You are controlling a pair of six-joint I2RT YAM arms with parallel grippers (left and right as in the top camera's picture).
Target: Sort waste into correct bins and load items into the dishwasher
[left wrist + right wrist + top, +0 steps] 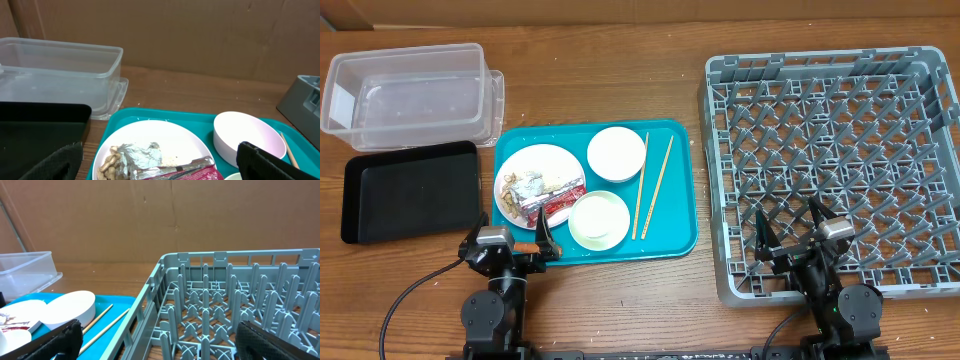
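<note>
A white plate point(545, 160) on the teal tray point(670, 215) holds crumpled silvery paper point(528, 185), a red snack wrapper point(555, 203) and pale food crumbs point(111, 160). Two white bowls point(616, 153) point(599, 219) and two chopsticks point(653, 185) lie beside it. A small orange carrot point(525, 248) lies by the tray's front left corner. My left gripper point(510, 238) is open and empty just in front of the plate point(150, 132). My right gripper point(790, 232) is open and empty over the front left of the grey dish rack point(835, 160).
The clear plastic tub point(405, 90) stands at the back left, with the black tray point(410, 190) in front of it. The rack's left wall point(150, 300) rises between my right gripper point(160, 345) and the teal tray. A cardboard wall stands behind the table.
</note>
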